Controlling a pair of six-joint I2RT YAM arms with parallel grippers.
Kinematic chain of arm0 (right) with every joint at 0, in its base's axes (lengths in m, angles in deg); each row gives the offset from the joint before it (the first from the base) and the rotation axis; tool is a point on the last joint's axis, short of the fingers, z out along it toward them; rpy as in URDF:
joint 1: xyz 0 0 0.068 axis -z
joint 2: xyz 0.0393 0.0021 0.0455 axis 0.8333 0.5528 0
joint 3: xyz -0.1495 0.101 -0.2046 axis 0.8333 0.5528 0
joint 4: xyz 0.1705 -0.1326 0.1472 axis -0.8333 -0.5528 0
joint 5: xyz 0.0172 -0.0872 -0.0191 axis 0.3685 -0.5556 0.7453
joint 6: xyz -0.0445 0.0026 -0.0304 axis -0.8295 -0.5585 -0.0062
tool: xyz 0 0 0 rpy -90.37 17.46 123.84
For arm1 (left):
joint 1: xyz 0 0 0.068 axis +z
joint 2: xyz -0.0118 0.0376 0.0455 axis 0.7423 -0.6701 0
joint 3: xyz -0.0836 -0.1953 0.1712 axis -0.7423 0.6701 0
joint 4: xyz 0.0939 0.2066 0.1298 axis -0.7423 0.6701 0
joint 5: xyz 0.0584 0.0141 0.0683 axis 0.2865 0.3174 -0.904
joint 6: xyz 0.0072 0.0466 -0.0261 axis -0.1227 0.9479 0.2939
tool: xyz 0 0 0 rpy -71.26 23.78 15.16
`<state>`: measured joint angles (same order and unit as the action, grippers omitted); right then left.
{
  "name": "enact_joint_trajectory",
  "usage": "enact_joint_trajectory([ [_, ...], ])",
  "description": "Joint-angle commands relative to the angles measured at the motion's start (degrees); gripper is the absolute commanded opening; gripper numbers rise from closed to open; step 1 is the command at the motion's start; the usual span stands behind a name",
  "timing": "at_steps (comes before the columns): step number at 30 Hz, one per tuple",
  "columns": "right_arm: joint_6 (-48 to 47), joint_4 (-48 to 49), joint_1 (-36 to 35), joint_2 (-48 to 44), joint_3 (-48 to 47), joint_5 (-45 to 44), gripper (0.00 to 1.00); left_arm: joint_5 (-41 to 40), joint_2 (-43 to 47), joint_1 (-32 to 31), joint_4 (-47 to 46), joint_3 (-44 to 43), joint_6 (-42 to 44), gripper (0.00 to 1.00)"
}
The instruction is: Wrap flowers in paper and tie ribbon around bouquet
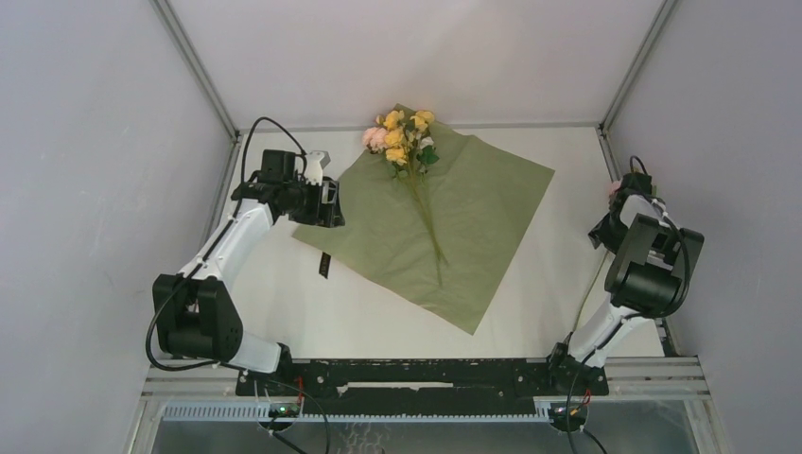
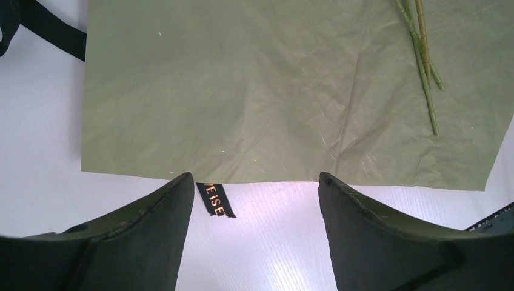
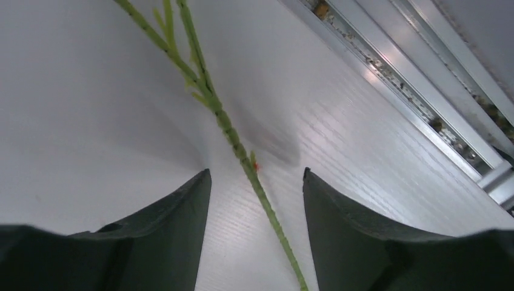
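The paper (image 1: 454, 213) lies flat on the table, olive green face up, set like a diamond. The flowers (image 1: 402, 137) rest on it, pink and yellow blooms at the far corner and stems (image 2: 421, 60) running toward the middle. A short end of the black ribbon (image 2: 215, 200) with gold letters sticks out from under the paper's left edge. My left gripper (image 2: 256, 177) hovers open at that edge, nothing between its fingers. My right gripper (image 3: 256, 172) is open by the right rail, and a single green stem (image 3: 227, 124) lies on the table between its fingers, untouched. A pink bloom (image 1: 615, 187) shows beside that arm.
An aluminium rail (image 3: 418, 79) borders the table just right of my right gripper. A black band (image 2: 57, 36) crosses the top left of the left wrist view, beside the paper's corner. Grey walls enclose the table (image 1: 312, 312) on three sides.
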<state>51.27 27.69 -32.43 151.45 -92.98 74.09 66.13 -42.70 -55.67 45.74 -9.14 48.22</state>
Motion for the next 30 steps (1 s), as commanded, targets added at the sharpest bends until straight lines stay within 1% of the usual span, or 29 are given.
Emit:
enact_joint_trajectory([
  [1,-0.97,2.76,1.44,2.61,-0.05,7.92,0.62,-0.91,1.90,0.01,-0.50,-0.44,0.93,0.79],
  [2,-1.52,2.91,1.43,3.31,-0.10,10.42,0.57,-0.92,1.96,0.01,-0.53,-0.33,0.94,0.79],
  [4,-2.09,3.10,1.20,4.12,0.06,14.09,0.38,-1.04,2.20,0.01,-0.78,-0.12,1.06,0.79],
  [5,-2.16,2.99,0.88,4.23,0.08,14.52,0.28,-0.94,2.24,0.01,-0.78,-0.12,1.04,0.79],
  [6,-2.36,2.90,0.53,4.04,0.12,14.45,0.19,-0.97,2.39,0.01,-0.73,-0.17,1.03,0.79],
  [7,-2.52,2.74,-0.01,3.40,0.11,13.73,0.11,-0.80,2.55,0.01,-0.69,-0.14,1.02,0.79],
  [8,-2.58,2.31,-0.59,2.27,-0.02,12.47,0.05,-0.72,2.80,0.01,-0.59,-0.08,1.03,0.79],
  [9,-2.66,1.87,-1.11,0.59,-0.01,10.73,0.00,-0.59,3.12,0.01,-0.62,0.02,1.22,0.79],
  [11,-2.49,0.95,-2.05,-4.67,-0.01,7.26,0.00,-0.40,3.67,0.01,-0.91,0.27,1.53,0.79],
  [15,-1.50,0.71,-5.51,-19.99,-0.10,2.87,0.00,1.54,3.71,0.06,-1.47,0.86,1.21,0.81],
  [17,-1.69,2.17,-9.66,-27.59,-0.08,-0.18,0.00,2.20,3.20,0.15,-1.47,0.87,0.69,0.81],
  [19,-2.30,5.23,-15.95,-32.94,-0.10,-0.62,0.00,2.82,2.69,0.46,-2.17,1.20,-0.42,0.81],
  [20,-3.46,7.24,-20.35,-34.70,-0.06,-0.10,0.00,3.27,2.37,0.92,-2.77,1.52,-1.37,0.81],
  [22,-7.42,11.60,-30.60,-34.50,-0.07,0.51,0.00,3.73,1.35,1.83,-3.70,1.97,-3.79,0.81],
  [23,-9.10,14.26,-35.24,-33.37,-0.13,2.23,0.00,3.74,0.77,2.42,-3.97,2.13,-5.05,0.81],
  [24,-10.09,17.26,-38.44,-31.74,-0.10,5.76,0.00,3.74,-0.14,3.17,-4.37,2.36,-7.02,0.82],
  [26,-11.15,22.55,-43.11,-26.00,-2.00,12.87,0.00,3.98,-1.48,5.12,-5.09,2.83,-10.04,0.81],
  [27,-11.91,23.38,-45.17,-22.33,-4.54,14.35,0.00,3.93,-2.23,6.18,-5.18,3.00,-11.51,0.81],
  [30,-13.45,22.73,-49.95,-9.11,-14.39,14.57,0.00,2.42,-3.69,10.31,-5.73,4.30,-16.22,0.83],
])
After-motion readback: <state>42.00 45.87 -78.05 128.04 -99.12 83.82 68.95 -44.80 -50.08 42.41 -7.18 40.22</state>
